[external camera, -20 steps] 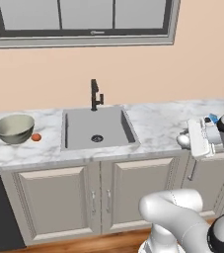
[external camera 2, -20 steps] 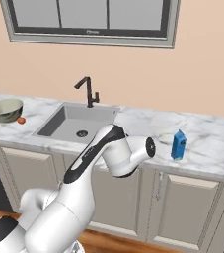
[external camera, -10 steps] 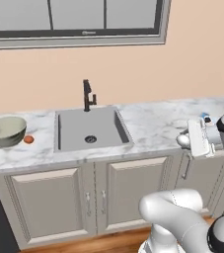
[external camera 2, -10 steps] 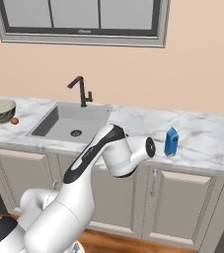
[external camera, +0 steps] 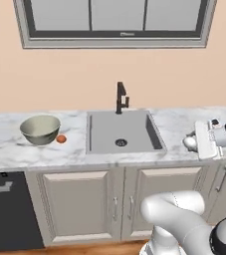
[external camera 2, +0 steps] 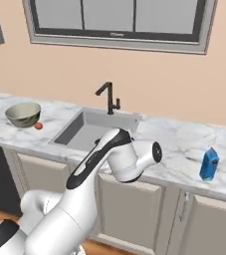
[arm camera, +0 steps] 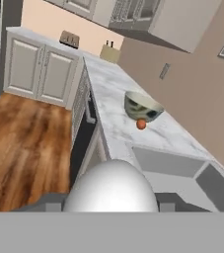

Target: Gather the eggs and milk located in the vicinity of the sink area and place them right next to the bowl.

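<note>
I have the gripper (arm camera: 111,205) clamped on the white egg (arm camera: 111,187), which bulges between the finger tips at six o'clock in my hand view; in the left base view the same egg (external camera: 189,143) pokes out of the hand at three o'clock, over the counter (external camera: 5,149) right of the sink (external camera: 120,132). The orange egg (external camera: 60,139) lies just beside the bowl (external camera: 40,129) at nine o'clock. The milk (external camera 2: 209,164) stands upright on the counter at three o'clock in my right base view, well apart from the bowl.
</note>
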Robot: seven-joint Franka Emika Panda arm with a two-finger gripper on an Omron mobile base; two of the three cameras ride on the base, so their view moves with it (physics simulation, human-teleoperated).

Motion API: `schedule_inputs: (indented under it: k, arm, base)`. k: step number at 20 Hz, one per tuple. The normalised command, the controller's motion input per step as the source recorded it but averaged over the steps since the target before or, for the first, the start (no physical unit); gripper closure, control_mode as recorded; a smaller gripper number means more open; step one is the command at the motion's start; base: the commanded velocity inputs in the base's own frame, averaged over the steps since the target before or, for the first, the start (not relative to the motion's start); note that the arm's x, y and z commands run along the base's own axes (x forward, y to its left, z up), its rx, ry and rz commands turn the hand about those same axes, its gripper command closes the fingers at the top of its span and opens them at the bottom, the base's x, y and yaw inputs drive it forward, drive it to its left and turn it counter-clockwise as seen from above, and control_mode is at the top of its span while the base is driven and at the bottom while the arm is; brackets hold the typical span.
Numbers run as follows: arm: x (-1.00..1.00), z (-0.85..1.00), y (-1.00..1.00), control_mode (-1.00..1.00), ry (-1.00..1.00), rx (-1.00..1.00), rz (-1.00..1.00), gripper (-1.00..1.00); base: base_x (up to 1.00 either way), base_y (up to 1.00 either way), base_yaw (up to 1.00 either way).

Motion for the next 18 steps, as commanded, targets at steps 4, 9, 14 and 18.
schedule_inputs:
  k: [4, 9, 14, 18]
  arm:
    - [0.00, 0.00, 0.00, 1.00, 0.00, 0.00, 0.00, 1.00]
    - [0.00, 0.00, 0.00, 1.00, 0.00, 0.00, 0.00, 1.00]
    - [0.00, 0.00, 0.00, 1.00, 0.00, 0.00, 0.00, 1.00]
    - [0.00, 0.00, 0.00, 1.00, 0.00, 0.00, 0.00, 1.00]
  base:
    - [0.36, 0.71, 0.47]
    - [0.09, 0.73, 0.41]
    - [0.07, 0.29, 0.08]
    - [0.35, 0.00, -0.20]
